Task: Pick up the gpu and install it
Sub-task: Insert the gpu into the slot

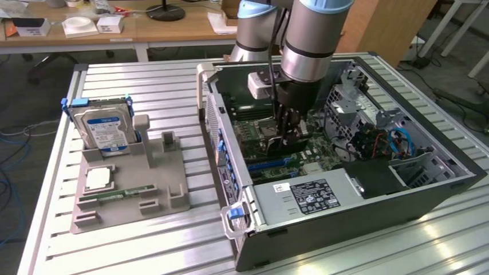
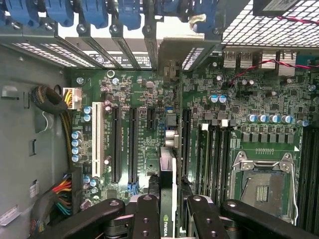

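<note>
A: What surrounds the work?

B: An open dark metal computer case [image 1: 336,172] lies on the ribbed aluminium table [image 1: 137,240]. Towards the exterior view's left stands a grey plastic parts holder [image 1: 130,195] carrying a silver blue-labelled hard drive [image 1: 105,130] and a narrow green memory stick [image 1: 114,196]. Inside the case, the green motherboard [image 2: 144,99] shows long black expansion slots [image 2: 132,144] and an empty silver processor socket [image 2: 264,184].

A: And the card?

B: The thin dark gpu [image 2: 167,199] stands edge-on, clenched between the black pincer [image 2: 167,214] fingers, just above the motherboard.
</note>
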Robot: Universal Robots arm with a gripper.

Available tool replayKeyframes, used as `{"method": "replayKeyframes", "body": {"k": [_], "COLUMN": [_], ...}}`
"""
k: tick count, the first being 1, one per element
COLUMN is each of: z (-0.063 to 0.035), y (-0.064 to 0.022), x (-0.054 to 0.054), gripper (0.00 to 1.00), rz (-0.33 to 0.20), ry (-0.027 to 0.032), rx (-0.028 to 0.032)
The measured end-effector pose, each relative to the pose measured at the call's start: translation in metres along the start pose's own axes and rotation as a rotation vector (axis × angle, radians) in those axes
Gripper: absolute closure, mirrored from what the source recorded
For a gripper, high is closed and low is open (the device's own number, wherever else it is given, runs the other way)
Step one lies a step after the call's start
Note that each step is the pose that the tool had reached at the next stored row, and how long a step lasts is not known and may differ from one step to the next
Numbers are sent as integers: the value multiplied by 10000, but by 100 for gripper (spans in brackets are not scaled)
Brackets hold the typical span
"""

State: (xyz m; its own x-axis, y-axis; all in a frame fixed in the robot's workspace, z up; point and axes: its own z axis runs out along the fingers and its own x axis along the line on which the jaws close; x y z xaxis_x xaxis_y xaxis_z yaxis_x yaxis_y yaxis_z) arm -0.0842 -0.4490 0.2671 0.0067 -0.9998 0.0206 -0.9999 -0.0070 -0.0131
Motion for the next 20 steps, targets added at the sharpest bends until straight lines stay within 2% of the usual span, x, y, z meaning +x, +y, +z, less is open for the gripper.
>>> {"method": "replayKeyframes", "body": {"k": [20], "z": [33], "y": [4], "x": [34], "gripper": [74], "rz": [2], "ry": [1], "rx": [0]}}
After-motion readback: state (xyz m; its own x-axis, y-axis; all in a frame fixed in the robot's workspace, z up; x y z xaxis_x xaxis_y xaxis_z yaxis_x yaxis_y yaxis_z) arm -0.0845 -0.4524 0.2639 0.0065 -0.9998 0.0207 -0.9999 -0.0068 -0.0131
